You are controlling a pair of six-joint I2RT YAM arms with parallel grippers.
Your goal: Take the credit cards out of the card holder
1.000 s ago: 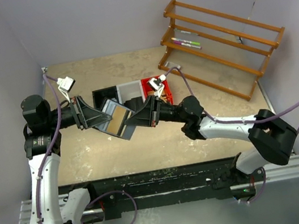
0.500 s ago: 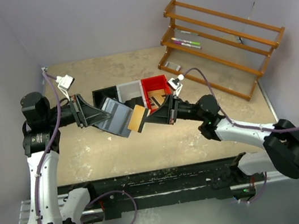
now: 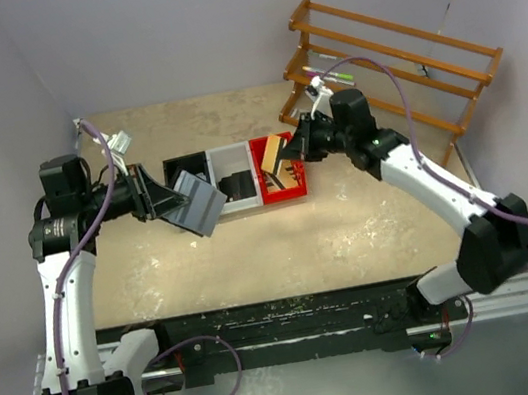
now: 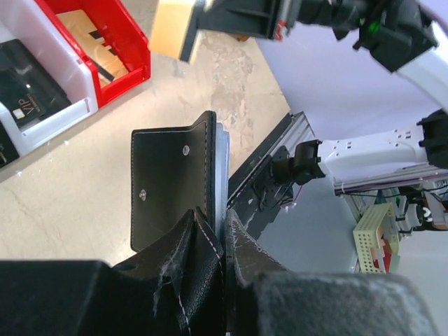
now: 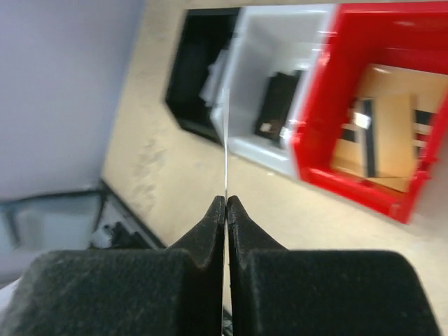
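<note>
My left gripper (image 3: 172, 205) is shut on the card holder (image 4: 171, 182), a black wallet with small round snaps, and holds it above the front of the black tray and the table just in front of it. Its grey-blue inner face shows edge-on at the right side; from above this face (image 3: 197, 207) hides the black outside. The left fingertips (image 4: 210, 234) pinch the wallet's near edge. My right gripper (image 3: 287, 153) is shut on one thin card (image 3: 272, 154), tan-faced from above, held over the red tray (image 3: 295, 188). In the right wrist view this card (image 5: 226, 140) is edge-on between the shut fingers (image 5: 210, 224).
Three joined trays lie mid-table: black (image 5: 196, 77), white (image 5: 260, 150) with a black card (image 5: 276, 105), red (image 5: 336, 178) with tan cards (image 5: 381, 133). A wooden rack (image 3: 396, 74) with pens stands at the back right. Walls close the left and back.
My right gripper has pulled a card away from the wallet and carried it right and back, to above the red tray. My left gripper still holds the wallet, shifted slightly back.
</note>
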